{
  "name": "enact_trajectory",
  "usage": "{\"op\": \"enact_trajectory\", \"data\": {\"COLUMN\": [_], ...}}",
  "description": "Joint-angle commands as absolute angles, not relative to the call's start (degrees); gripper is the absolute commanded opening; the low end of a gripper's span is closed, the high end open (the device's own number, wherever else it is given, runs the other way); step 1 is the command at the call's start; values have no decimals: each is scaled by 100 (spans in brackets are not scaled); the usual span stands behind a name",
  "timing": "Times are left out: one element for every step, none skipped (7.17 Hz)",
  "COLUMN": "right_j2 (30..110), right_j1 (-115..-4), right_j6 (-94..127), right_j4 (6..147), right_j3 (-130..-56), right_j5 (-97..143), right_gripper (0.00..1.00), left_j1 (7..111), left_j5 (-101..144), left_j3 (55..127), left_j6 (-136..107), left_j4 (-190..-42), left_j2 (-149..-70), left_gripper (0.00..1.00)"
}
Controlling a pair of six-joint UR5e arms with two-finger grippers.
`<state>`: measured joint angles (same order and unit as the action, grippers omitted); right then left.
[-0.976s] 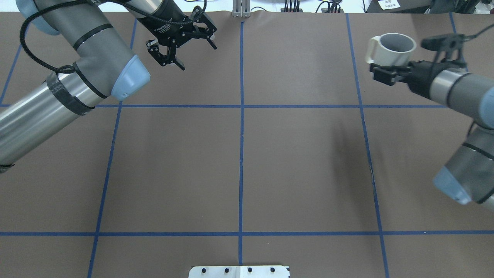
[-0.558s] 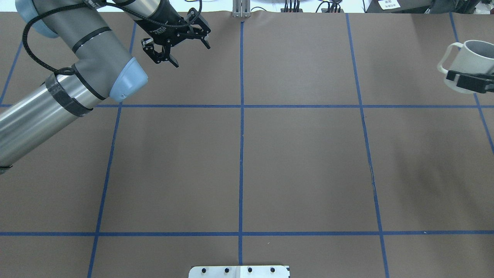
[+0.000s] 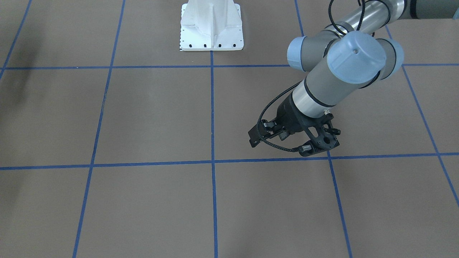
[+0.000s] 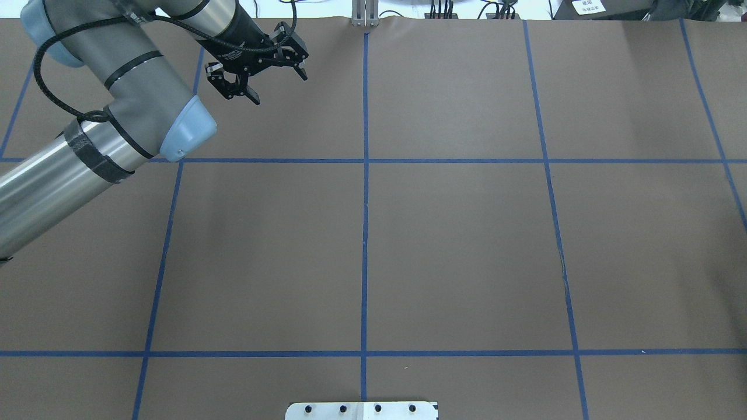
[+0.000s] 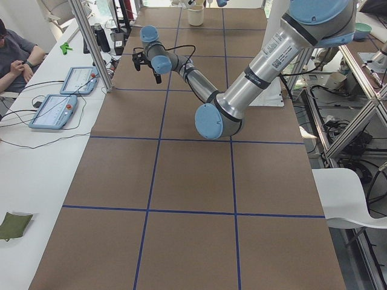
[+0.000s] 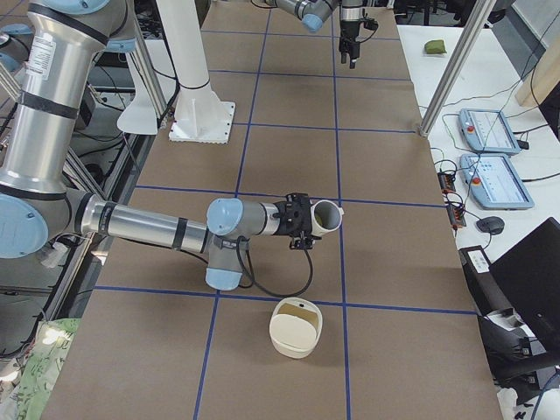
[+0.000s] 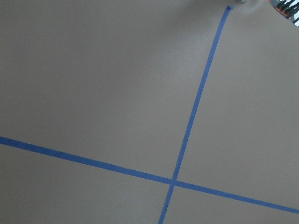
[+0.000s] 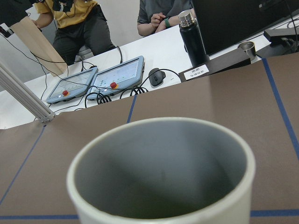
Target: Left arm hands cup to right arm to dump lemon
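The left black two-finger gripper (image 4: 279, 87) is spread wide with nothing in it, over the far side of the brown paper-covered table (image 4: 455, 251). The small white mug with the grey inside (image 6: 328, 214) is held upright at the right gripper (image 6: 308, 223), near a cream round tub (image 6: 296, 337). Can't tell if that claw is clenched, and I can't make out the lemon

Cup (image 8: 161, 175) is white outside, grey inside. The table (image 4: 467, 245) is brown, its tape grid (image 4: 364, 233) blue. The left gripper (image 4: 279, 87) is black.
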<state>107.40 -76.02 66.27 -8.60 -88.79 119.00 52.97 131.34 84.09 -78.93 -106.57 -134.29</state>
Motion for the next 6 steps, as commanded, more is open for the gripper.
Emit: {"op": "enact_trajectory", "data": {"right_j2": [10740, 10801, 10776, 10775, 10784, 10749], "right_j1": [-7725, -7821, -7909, -7971, -8085, -8173], "right_j6": [7728, 8248, 8540, 8874, 9582, 10241], "right_j4": [-2596, -3080, -3598, -3838, -3876, -4076], "right_j3": [-7930, -7606, -7098, -6875, -6864, -6725], "right_j5": [12014, 12102, 12146, 12155, 12234, 12243], "right_gripper": [16, 16, 16, 16, 16, 16], "left_j1": [5291, 5300, 5300, 5291, 5291, 5291], "left_j5": [13122, 13122, 13122, 13122, 13122, 13122], "left_j3": [8411, 8411, 8411, 8420, 8429, 8429], "left_j6": [-7778, -7778, -7778, -7778, -7778, -7778], "left_j4": [-10749, -10749, -10749, -10749, -10749, -10749], "left_j2": [-13315, -13315, -13315, -13315, -13307, -13307], "left_gripper": [100, 100, 100, 100, 100, 100]}}
